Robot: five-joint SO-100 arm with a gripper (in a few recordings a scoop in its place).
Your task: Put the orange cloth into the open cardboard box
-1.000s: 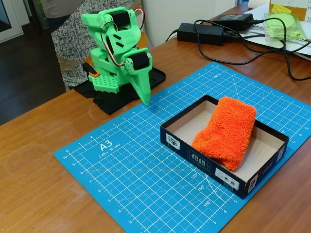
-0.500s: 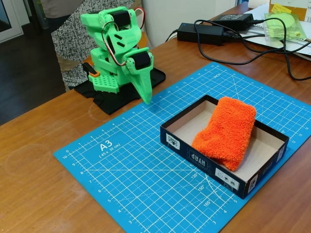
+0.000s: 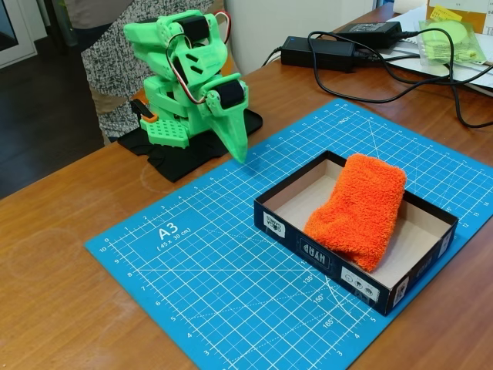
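Observation:
The orange cloth (image 3: 358, 210) lies bunched inside the open cardboard box (image 3: 339, 268), draped from the far wall down toward the near wall. The box has dark outer walls with white labels and a pale beige inside, and it rests on the right half of the blue cutting mat. The green arm is folded over its base at the upper left. Its gripper (image 3: 240, 156) points down just above the mat's far edge, well left of the box. The fingers are shut and hold nothing.
A blue A3 cutting mat (image 3: 192, 270) covers the wooden table's middle. Black power adapters (image 3: 317, 52) and cables lie at the back right, with a green item in a bag (image 3: 451, 38). A person in patterned clothing (image 3: 115, 69) stands behind the arm.
The gripper's tip has swung a little to the right and the arm's upper links have shifted slightly. The cloth and box have stayed still.

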